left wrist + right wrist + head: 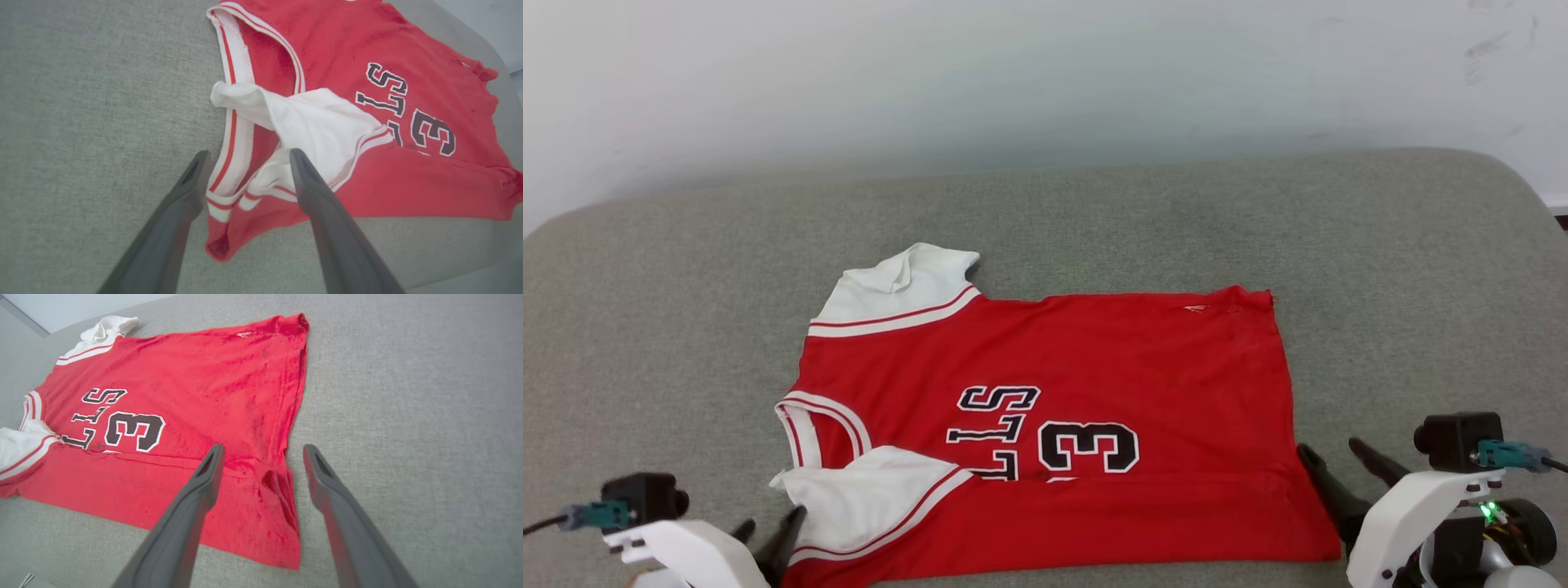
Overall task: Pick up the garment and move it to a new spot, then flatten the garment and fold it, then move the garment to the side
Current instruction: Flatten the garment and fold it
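While the garment (pixel 1094 359) is lying spread out on the grey upholstered surface (pixel 686 327) in the head view, its neck is pointing left and its hem right, with a pale wall (pixel 1013 82) rising behind. Its far sleeve (pixel 898 282) is sticking out at the upper left. The near sleeve (pixel 874 490) is lying folded over the front, and the near long edge is lying turned up over the lower part of the black number (pixel 1086 447) and lettering. The left gripper (pixel 766 535) is sitting at the lower left, just beside the near sleeve. The right gripper (pixel 1343 469) is sitting at the lower right, just beside the hem's near corner.

From the left wrist, the left gripper (pixel 249 154) is standing with its fingers spread wide and gripping nothing. One finger is lying over the grey surface (pixel 81 122) and the other over the folded white sleeve (pixel 322 122), with the striped neckline trim running between them. The garment (pixel 335 41) is stretching away to the upper right.

From the right wrist, the right gripper (pixel 264 449) is likewise standing wide apart and holding nothing. One finger is hanging over the red cloth near the hem and the other over the grey surface (pixel 408 396). The hem edge is running between them, puckering into a small fold. The garment (pixel 204 388) is lying flat to the left, the number (pixel 135 430) showing.
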{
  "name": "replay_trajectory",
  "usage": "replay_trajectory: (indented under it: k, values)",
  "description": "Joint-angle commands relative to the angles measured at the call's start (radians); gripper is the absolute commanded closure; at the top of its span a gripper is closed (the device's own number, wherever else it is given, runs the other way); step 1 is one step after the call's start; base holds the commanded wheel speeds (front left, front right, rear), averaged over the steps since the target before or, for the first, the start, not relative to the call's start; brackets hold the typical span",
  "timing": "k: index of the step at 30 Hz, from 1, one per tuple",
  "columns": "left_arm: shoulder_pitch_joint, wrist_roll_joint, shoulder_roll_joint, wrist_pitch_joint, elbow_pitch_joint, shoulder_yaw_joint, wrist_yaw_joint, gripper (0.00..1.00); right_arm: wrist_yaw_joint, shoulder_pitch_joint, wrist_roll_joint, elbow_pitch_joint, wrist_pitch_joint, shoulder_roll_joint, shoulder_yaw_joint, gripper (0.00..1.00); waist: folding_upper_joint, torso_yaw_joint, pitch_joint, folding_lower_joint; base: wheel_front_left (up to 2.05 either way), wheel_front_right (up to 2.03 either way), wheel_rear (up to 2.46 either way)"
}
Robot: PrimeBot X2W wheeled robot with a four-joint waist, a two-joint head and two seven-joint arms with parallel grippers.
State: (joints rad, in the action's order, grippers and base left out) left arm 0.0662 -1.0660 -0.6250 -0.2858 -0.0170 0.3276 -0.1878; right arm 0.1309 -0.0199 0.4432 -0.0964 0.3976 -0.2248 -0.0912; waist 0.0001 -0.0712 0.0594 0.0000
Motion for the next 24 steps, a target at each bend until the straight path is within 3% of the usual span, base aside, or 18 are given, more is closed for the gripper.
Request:
replay_trajectory:
  k: [1, 8, 15, 20, 24]
  values:
    - [-0.025, 0.02, -0.009, 0.023, -0.001, -0.011, -0.003, 0.0, 0.0, -0.013, -0.03, 0.016, -0.046, 0.016, 0.008, 0.0, -0.0001, -0.01, -0.012, 0.0, 0.0, 0.0, 0.0]
    - [-0.112, 0.099, -0.006, 0.146, 0.001, -0.055, -0.028, 0.0, 0.0, -0.05, -0.124, 0.076, -0.194, 0.079, 0.05, 0.0, -0.0001, -0.046, -0.013, 0.0, 0.0, 0.0, 0.0]
    - [-0.269, 0.182, -0.008, 0.235, -0.007, -0.08, -0.047, 0.0, 0.0, -0.11, -0.179, 0.162, -0.298, 0.124, 0.069, 0.0, -0.0001, -0.094, 0.084, 0.0, 0.0, 0.0, 0.0]
    - [-0.409, 0.206, -0.036, 0.21, -0.036, -0.082, -0.03, 0.0, 0.0, -0.171, -0.202, 0.214, -0.343, 0.144, 0.056, 0.0, -0.0001, -0.137, 0.196, 0.0, 0.0, 0.0, 0.0]
    - [-0.537, 0.202, -0.07, 0.132, -0.079, -0.063, 0.014, 0.0, 0.0, -0.218, -0.217, 0.241, -0.373, 0.153, 0.044, 0.0, -0.0001, -0.171, 0.275, 0.0, 0.0, 0.0, 0.0]
